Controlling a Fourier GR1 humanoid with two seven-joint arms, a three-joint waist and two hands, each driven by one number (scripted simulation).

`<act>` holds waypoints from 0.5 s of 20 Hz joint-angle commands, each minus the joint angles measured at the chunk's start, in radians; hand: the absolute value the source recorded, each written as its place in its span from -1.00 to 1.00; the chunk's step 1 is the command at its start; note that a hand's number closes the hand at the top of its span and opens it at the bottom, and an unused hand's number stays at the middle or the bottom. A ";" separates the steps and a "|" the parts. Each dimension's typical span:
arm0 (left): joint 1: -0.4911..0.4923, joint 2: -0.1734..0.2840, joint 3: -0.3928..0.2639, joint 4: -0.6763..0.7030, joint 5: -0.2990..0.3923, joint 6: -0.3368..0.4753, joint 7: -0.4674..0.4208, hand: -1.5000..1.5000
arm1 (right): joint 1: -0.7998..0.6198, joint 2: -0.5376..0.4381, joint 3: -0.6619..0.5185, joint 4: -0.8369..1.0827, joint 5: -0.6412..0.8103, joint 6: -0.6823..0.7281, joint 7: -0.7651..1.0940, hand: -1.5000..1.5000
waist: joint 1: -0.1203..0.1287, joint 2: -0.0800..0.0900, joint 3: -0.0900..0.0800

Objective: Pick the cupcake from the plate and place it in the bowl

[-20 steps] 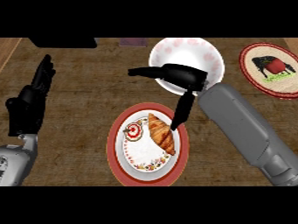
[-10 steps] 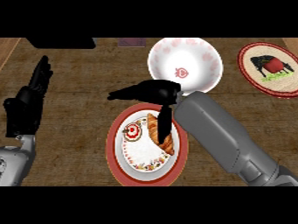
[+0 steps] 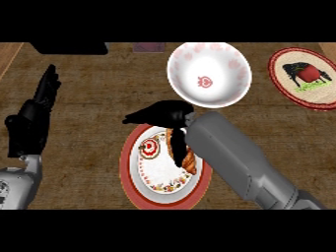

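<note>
1. At the centre of the frame, the right hand (image 3: pixel 161 114) hangs over the upper rim of the plate (image 3: pixel 132 170), its grey forearm running down to the lower right corner.
2. The right hand's fingers are bunched and point left; whether they are closed on anything cannot be told from this view.
3. The plate is white with a red rim and a speckled border, and it lies on the wooden counter (image 3: pixel 90 108) just below the middle of the frame.
4. On the plate, a small round item with a red swirl on top, seemingly the cupcake (image 3: pixel 150 146), sits at the plate's upper left part, just below the right hand.
5. Beside it to the right lies a brown pastry (image 3: pixel 182 151), partly covered by the forearm.
6. The bowl (image 3: pixel 209 74) is white with pale red marks on its wall and a red emblem inside, and it stands above the plate in the upper middle of the frame.
7. At the upper right lies a round mat (image 3: pixel 308 78) with a red rim and a dark and red picture on it.
8. At the left edge the left hand (image 3: pixel 34 118) rests open, fingers straight and pointing up the frame, well apart from the plate.
9. A dark block (image 3: pixel 68 47) shows at the top left edge of the counter.
</note>
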 commanded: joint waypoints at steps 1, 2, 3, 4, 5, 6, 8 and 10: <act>-0.026 -0.007 0.026 0.025 0.001 -0.026 0.007 0.00 | 0.008 0.026 0.030 0.097 0.049 -0.067 -0.035 -1.00 | 0.006 0.003 0.000; -0.037 -0.027 0.018 0.073 -0.016 -0.020 -0.039 0.00 | 0.049 0.026 0.020 0.091 0.085 -0.098 -0.072 -1.00 | -0.002 0.003 0.000; -0.037 -0.052 0.000 0.064 -0.043 0.000 -0.015 0.00 | 0.031 0.027 0.034 0.055 0.027 -0.059 -0.006 -1.00 | 0.002 0.001 0.000; -0.024 0.009 0.056 0.034 0.017 -0.075 -0.021 0.00 | 0.046 0.027 0.060 0.001 -0.006 -0.067 0.039 -1.00 | 0.006 0.001 0.000; -0.007 -0.022 0.036 0.055 -0.006 -0.046 -0.062 0.00 | -0.038 0.027 0.034 0.177 0.000 -0.098 -0.065 -1.00 | 0.018 0.006 0.000; 0.021 0.017 0.048 -0.058 -0.002 -0.063 0.032 0.00 | 0.075 0.027 0.035 0.102 0.074 -0.108 -0.076 -1.00 | 0.003 0.000 0.000; 0.007 -0.038 0.014 0.010 -0.038 -0.035 -0.029 0.00 | -0.053 0.027 0.080 0.176 -0.061 -0.118 -0.033 -1.00 | 0.028 0.007 0.000; 0.006 -0.004 0.044 -0.048 -0.008 -0.078 0.031 0.00 | 0.052 0.027 0.147 0.102 -0.057 -0.160 -0.025 -1.00 | 0.021 0.003 0.000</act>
